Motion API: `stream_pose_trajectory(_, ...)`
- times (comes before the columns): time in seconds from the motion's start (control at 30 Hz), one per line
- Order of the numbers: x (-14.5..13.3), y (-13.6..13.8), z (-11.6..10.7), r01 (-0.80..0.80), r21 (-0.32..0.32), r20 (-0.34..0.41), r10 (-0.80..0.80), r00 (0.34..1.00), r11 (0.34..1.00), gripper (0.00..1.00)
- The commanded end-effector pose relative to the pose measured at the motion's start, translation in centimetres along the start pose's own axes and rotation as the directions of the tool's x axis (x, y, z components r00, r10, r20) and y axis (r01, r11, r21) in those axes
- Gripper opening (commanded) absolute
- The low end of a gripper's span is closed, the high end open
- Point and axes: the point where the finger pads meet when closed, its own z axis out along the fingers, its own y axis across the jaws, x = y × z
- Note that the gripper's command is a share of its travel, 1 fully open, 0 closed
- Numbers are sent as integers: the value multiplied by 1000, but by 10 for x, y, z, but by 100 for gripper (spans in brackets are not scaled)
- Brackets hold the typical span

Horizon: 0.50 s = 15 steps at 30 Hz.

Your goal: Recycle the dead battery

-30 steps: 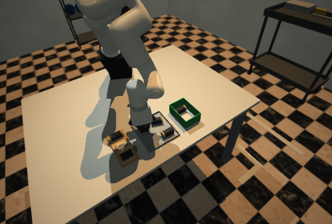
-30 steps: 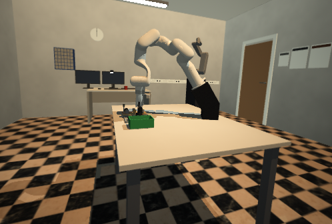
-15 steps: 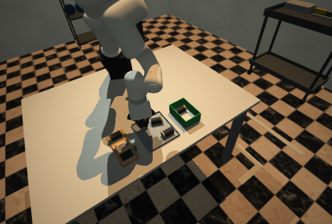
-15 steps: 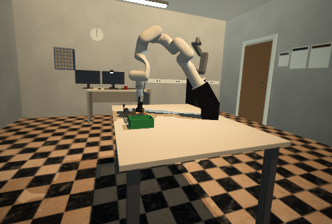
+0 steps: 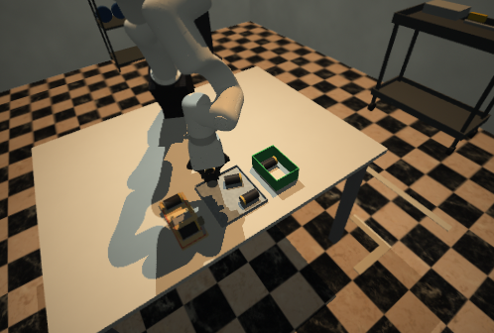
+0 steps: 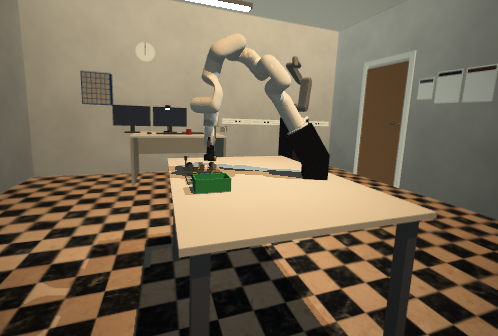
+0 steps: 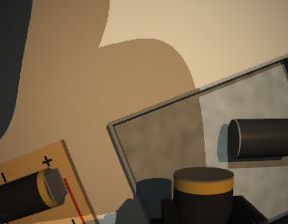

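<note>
Here, the pincer (image 7: 202,212) is clenched on an upright battery (image 7: 203,192) above the grey tray (image 5: 218,205).

In the wrist view the held battery stands on end, its orange band near the top, over the tray's near corner. Two more batteries (image 5: 233,179) (image 5: 249,196) lie on their sides in the tray. The green recycling box (image 5: 289,172) stands upright on the desk (image 5: 308,126) just beside the tray, with one battery (image 5: 270,163) lying inside it. On the tray's other side, the orange holder board (image 5: 185,222) carries a seated battery (image 5: 172,202) between its plus and minus marks.
</note>
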Motion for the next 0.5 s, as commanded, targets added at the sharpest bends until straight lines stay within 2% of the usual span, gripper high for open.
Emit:
stream_pose_trajectory(0.0, -2, 0, -42, 0, -4, -5, 0, 1000, 1000, 28)
stream_pose_trajectory(0.47, -2, 0, -46, 13, -4, -5, -13, 1000, 1000, 28)
